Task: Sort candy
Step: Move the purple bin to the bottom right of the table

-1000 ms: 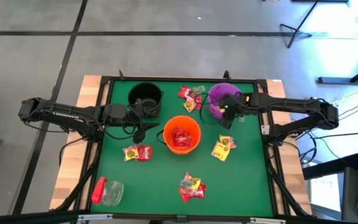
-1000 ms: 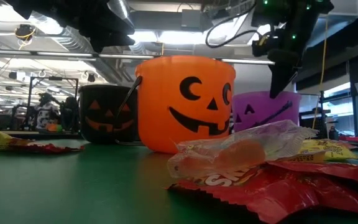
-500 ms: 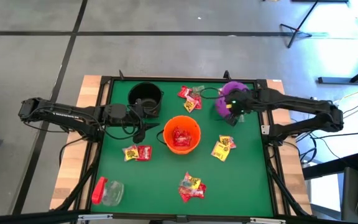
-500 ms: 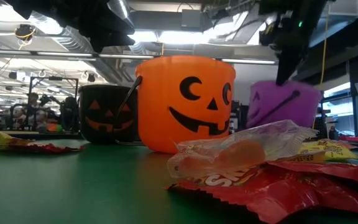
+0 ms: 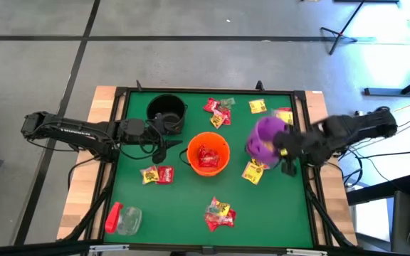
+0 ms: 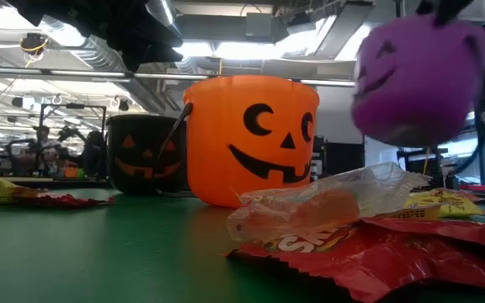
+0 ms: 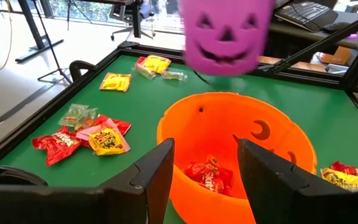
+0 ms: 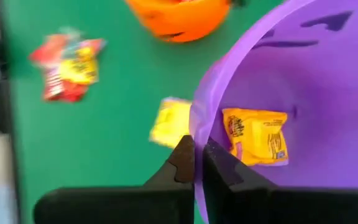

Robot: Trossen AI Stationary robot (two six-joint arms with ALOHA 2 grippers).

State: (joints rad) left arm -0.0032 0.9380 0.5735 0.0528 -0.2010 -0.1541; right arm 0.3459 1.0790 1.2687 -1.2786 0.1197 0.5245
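Green felt is covering the black-framed table [image 5: 191, 213], which is standing on a grey floor crossed by dark lines. Over its right side, the right gripper [image 8: 194, 163] is pinching the rim of a purple plastic pumpkin-face bucket [image 5: 265, 137] between its closed fingers [image 8: 182, 158] and is holding it lifted clear of the felt; one yellow crinkly candy packet [image 8: 255, 137] is lying inside, just beyond the fingertips. The left gripper [image 7: 202, 163] is hovering with its fingers [image 7: 157, 174] partly open and gripping nothing, to the left of an orange plastic pumpkin-face bucket [image 7: 229, 134] that is holding red wrapped candy [image 7: 209, 176]. Beside that gripper, a black pumpkin-face bucket [image 5: 166, 110] is sitting on the felt. Red and yellow candy packets [image 5: 219, 213] are lying in loose clusters around the buckets, and a clear jar with a red cap [image 5: 122, 218] is lying on its side well away from both grippers.
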